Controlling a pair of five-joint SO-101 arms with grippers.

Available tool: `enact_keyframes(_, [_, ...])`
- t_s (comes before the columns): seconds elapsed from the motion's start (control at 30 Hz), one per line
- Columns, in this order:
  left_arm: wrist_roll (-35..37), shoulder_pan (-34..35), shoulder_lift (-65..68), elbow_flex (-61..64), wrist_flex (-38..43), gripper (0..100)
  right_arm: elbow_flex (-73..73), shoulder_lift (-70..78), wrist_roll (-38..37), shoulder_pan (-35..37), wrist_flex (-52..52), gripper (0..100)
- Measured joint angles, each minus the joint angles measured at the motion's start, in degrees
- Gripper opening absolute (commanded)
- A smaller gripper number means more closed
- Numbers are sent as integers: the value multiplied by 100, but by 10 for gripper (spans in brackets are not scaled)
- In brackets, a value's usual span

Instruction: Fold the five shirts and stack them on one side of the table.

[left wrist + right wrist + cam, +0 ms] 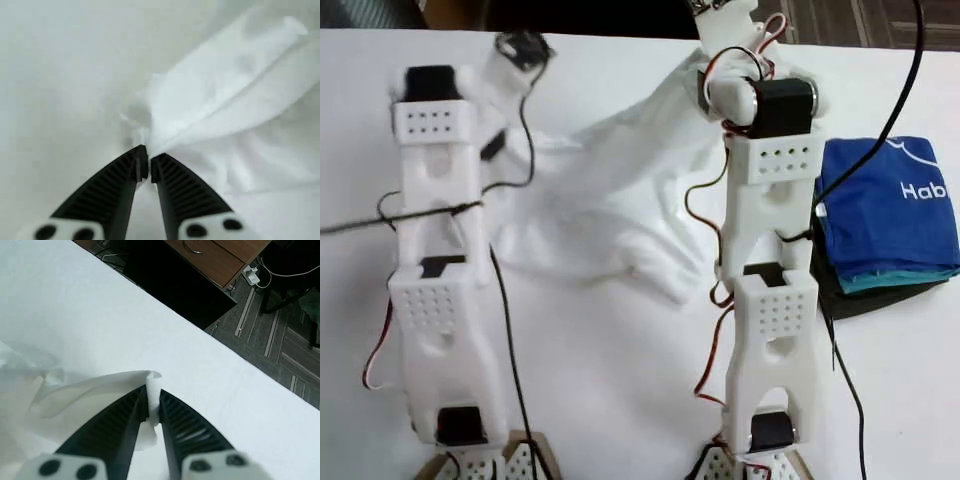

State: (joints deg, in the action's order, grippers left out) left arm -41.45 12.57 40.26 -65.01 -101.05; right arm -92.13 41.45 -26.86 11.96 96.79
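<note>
1. High view.
   - White shirt [610,200]: crumpled on the table [620,400] between the two arms. Its long axis runs along the far edge, from the left gripper [520,50] across to the right gripper [723,20].
   - The bulk of the cloth trails from that line toward the near edge.
   - Stack of folded shirts [885,215]: blue on top, teal and black beneath, at the right edge of the table, just beside the right arm. The right arm is judged the nearer one for any placing there.
   - Hard to make out: both sets of fingertips, and the shirt's collar and sleeves. The stack is cut off at the side, so its count is uncertain.

2. Left wrist view.
   - Left gripper [145,162]: jaws together, pinching a bunched corner of the white shirt [225,100].
   - The cloth fans away from the tips over the table.
   - Which part of the shirt is held cannot be told.

3. Right wrist view.
   - Right gripper [152,407]: jaws clamped on a thin, upstanding fold of the white shirt [95,390].
   - The held edge sits near the table's far edge, with the floor [280,340] and a drawer unit [215,255] beyond.
   - The rest of the shirt is cut off.
</note>
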Motion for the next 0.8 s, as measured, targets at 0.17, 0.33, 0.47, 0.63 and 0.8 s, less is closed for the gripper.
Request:
enact_keyframes(0.17, [79,378,0,-1187,-26,25,-149,0,-246,0,-571,22])
enact_keyframes(0.33, [352,738,0,-2119,-35,24,-149,-70,-431,0,-1125,22])
enact_keyframes(0.47, [387,914,-26,-2462,-35,24,-149,-484,-431,0,-1424,22])
enact_keyframes(0.63, [492,941,-686,-1873,-35,24,-149,-1125,-431,0,-1600,22])
enact_keyframes(0.8, [536,949,-2101,-527,-35,24,-149,-1908,-448,0,-1574,22])
